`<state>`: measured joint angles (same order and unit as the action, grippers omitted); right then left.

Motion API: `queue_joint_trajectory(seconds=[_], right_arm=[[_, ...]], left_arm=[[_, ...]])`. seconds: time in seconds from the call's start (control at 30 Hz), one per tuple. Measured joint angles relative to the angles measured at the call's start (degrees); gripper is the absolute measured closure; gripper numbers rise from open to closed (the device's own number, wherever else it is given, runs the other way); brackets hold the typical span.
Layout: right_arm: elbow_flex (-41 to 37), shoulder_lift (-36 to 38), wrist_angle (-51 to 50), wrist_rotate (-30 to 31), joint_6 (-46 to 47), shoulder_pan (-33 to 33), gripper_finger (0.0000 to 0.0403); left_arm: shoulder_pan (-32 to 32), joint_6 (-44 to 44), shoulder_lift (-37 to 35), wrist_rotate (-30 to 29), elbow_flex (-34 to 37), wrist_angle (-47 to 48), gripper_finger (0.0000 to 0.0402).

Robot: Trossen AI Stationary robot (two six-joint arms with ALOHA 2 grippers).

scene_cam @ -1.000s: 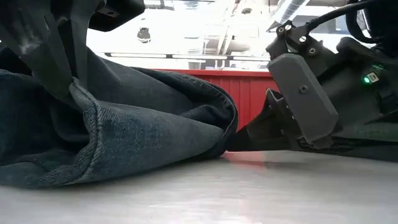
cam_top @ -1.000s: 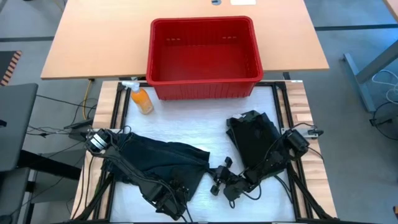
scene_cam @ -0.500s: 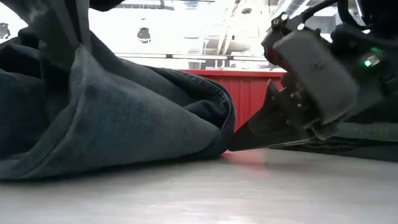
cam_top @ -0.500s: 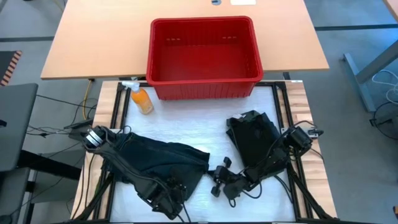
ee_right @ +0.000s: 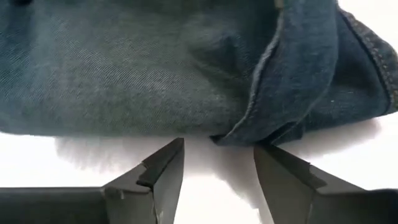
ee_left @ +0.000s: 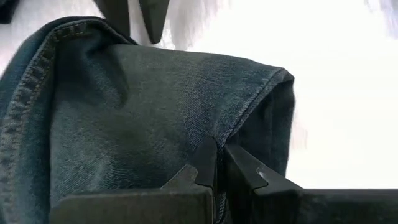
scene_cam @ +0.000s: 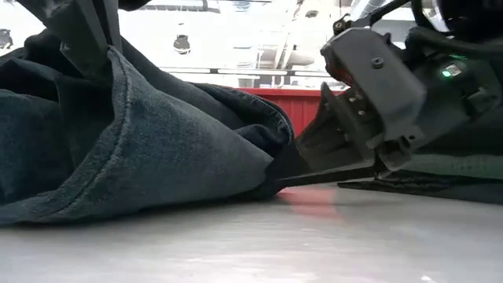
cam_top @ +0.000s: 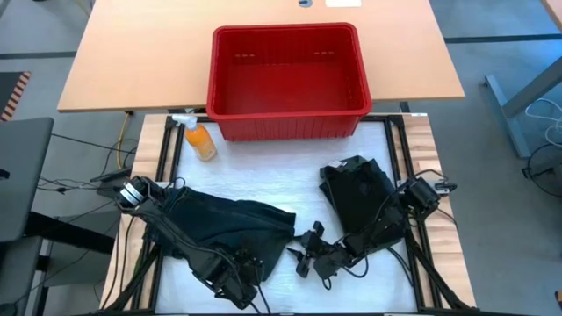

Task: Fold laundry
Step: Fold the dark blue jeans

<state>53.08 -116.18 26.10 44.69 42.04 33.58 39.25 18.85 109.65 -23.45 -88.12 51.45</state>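
Right claw (cam_top: 301, 254) sits low on the bench (cam_top: 263, 180) near its front edge, fingers spread apart with nothing between them, tips just short of the folded edge of the dark denim garment (cam_top: 233, 224) (in the right wrist view the fingertips (ee_right: 168, 158) stand a little off the hem, white surface showing in the gap). Left claw (ee_left: 217, 163) is pinched together on a fold of that same denim garment, at its near side on the left half of the bench; in the low view the cloth rises in a peak where it is gripped. A second dark garment (cam_top: 360, 197) lies in a heap on the right half of the bench, under the right arm, apart from the denim one. Farther back, a red basket (cam_top: 287, 70) stands at the middle of the far edge, straddling onto the wooden table behind. An orange spray bottle (cam_top: 198, 138) lies just left of the basket's near corner
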Motion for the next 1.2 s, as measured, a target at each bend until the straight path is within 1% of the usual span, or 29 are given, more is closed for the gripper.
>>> queue_joint_trajectory(seconds=[0.1,0.2,0.3,0.43,0.47,0.6,0.73,0.83,1.07,1.2], right_arm=[[0.0,0.0,0.1,0.6,0.6,-0.8,0.0180],[0.0,0.0,0.1,3.1,1.1,-1.0,0.0203],[0.0,0.0,-0.2,6.2,1.1,-1.0,0.0259],[0.0,0.0,-2.5,6.7,0.9,-1.0,0.0371],[0.0,0.0,-3.3,7.1,0.3,-1.0,0.0383],[0.0,0.0,-6.2,9.2,1.0,-1.3,0.0383],[0.0,0.0,-8.6,9.3,1.0,-1.8,0.0394],[0.1,0.1,-10.2,9.3,1.0,-1.9,0.0394],[0.1,0.3,-11.2,9.2,-1.7,-2.1,0.0394],[0.1,2.2,-15.7,8.5,-4.2,-2.1,0.0394]], left_arm=[[0.0,0.5,0.0,0.1,0.0,0.0,0.0401],[0.0,0.6,0.0,0.1,0.0,-0.1,0.0401],[0.0,0.7,0.0,0.7,0.0,-0.1,0.0401],[0.2,0.7,0.0,1.9,0.0,-0.1,0.0401],[0.3,0.7,0.0,2.0,0.0,-0.1,0.0402],[1.0,1.0,0.0,2.3,0.0,0.0,0.0401],[1.9,2.8,0.0,3.2,0.0,0.1,0.0401],[2.6,4.0,0.0,3.3,0.0,0.2,0.0402],[4.6,8.6,-0.9,4.6,0.0,2.0,0.0402],[5.9,12.1,-1.7,4.4,0.0,4.1,0.0402]])
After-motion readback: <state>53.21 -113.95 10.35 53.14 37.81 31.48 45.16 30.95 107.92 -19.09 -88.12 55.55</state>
